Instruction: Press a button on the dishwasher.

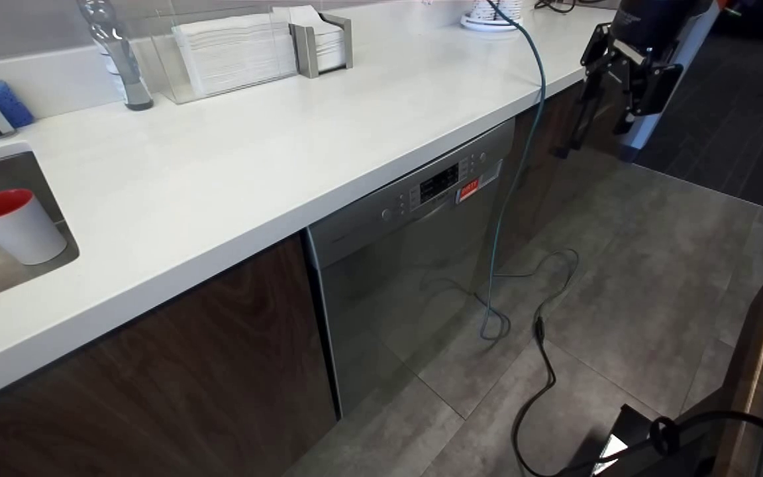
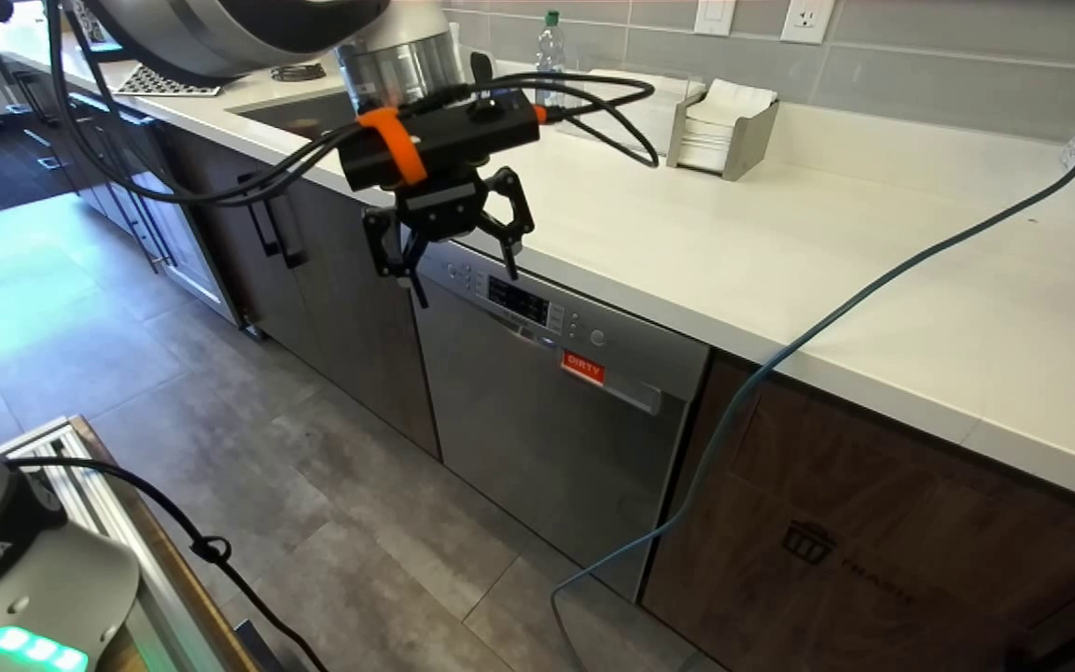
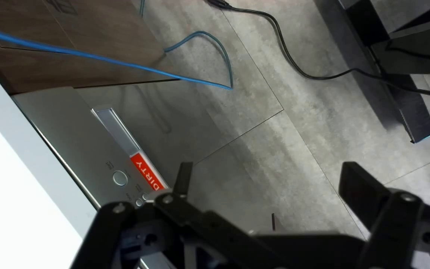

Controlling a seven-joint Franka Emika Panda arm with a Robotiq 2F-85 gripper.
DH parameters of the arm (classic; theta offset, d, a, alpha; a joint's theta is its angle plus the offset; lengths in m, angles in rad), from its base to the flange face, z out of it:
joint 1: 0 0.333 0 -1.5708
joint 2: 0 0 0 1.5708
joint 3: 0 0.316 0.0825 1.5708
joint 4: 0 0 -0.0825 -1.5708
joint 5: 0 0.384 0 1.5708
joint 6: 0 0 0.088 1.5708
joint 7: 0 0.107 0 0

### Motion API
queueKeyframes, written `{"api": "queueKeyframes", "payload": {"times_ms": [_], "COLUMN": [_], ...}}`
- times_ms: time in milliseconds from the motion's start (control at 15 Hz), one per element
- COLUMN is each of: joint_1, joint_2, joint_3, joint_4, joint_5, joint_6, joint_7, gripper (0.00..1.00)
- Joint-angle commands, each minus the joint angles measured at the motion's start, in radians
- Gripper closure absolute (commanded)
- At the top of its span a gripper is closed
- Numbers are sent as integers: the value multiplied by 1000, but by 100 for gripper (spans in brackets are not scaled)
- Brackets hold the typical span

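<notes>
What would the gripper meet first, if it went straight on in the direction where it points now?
Probably the grey floor: the gripper points down, and floor shows between its fingers in the wrist view. It might graze the dishwasher first; depth is unclear.

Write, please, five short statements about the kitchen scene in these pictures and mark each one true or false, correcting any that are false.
1. The dishwasher stands beneath the counter. True.
2. The gripper is open. True.
3. The gripper is touching the dishwasher. False: it hangs in the air, apart from the dishwasher.
4. The dishwasher is marked CLEAN. False: its red label reads DIRTY.
5. The cup in the sink is red inside. True.
</notes>
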Motion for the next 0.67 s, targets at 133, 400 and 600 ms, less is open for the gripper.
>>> {"api": "queueKeyframes", "payload": {"times_ms": [133, 400, 600], "joint_1": [8, 25, 45], "joint_2": [47, 121, 184], "joint_3": [-9, -25, -27], "joint_4": [-27, -33, -35], "joint_5": [72, 172, 278], "joint_6": [93, 229, 347], "joint_7": [-92, -235, -386], "gripper": [0, 0, 0]}}
